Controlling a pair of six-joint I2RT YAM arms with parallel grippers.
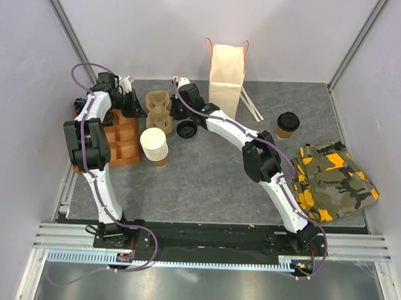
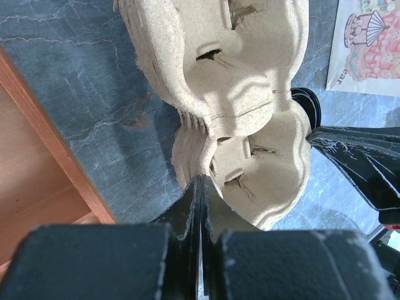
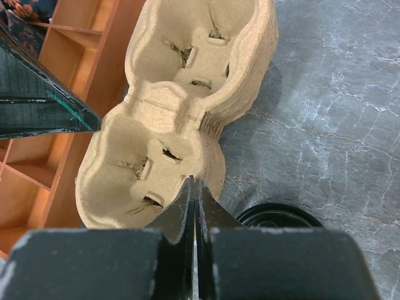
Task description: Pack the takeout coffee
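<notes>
Toward 11 o'clock on the table, both arms meet over the pulp carrier [image 1: 158, 109]. The left gripper [image 2: 200, 182] comes at it from 9 o'clock, its fingers pressed together and, as far as the wrist view shows, pinching the carrier's rim. The right gripper [image 3: 194, 186] comes from 3 o'clock and is closed the same way on the opposite rim, just above the loose lid [image 1: 186, 129]. The carrier looks like a nested stack, so the step in hand is probably freeing one carrier for the cup. The next move would call for the two pinches to pull apart gently, one lifting while the other holds the rest down, without tearing the soft pulp. The coffee [image 1: 288, 125] stands upright with its lid on, at 3 o'clock from the right gripper and well apart from it. Neither gripper touches it. It sits past the bag [image 1: 227, 75], which stands open at 12 o'clock. Once a carrier is free, the right arm is better placed to fetch the cup.
</notes>
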